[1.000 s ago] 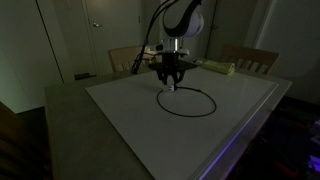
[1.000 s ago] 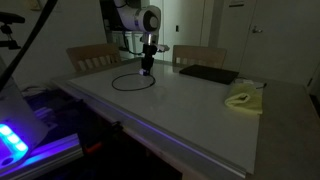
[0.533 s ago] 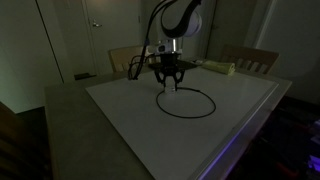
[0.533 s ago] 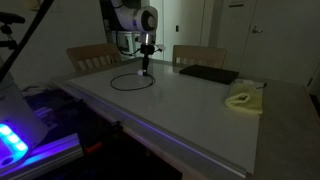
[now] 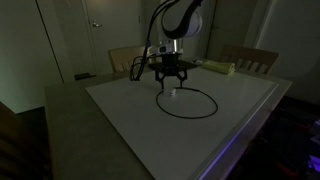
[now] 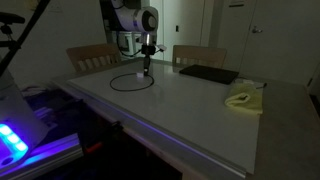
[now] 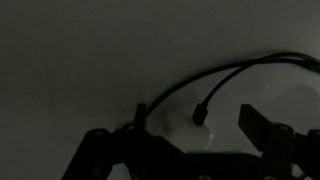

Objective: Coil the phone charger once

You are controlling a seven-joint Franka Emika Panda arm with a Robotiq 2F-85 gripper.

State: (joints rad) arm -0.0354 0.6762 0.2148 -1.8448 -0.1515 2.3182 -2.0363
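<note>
The phone charger is a white block with a thin black cable lying in one closed loop on the white table top, seen in both exterior views (image 5: 190, 115) (image 6: 128, 89). My gripper (image 5: 172, 82) (image 6: 146, 71) hangs just above the loop's far end, open and empty. In the wrist view the cable's plug end (image 7: 200, 116) is plugged into the white block between my spread fingers (image 7: 185, 135), touching neither. The cable curves away to the upper right.
A flat black pad (image 6: 207, 74) and a pale greenish cloth (image 6: 243, 100) (image 5: 218, 68) lie on the table away from the loop. Wooden chairs (image 5: 250, 58) (image 6: 92, 55) stand behind the table. The room is dim.
My gripper has lifted a little off the cable's end. The loop has stayed where it lay.
</note>
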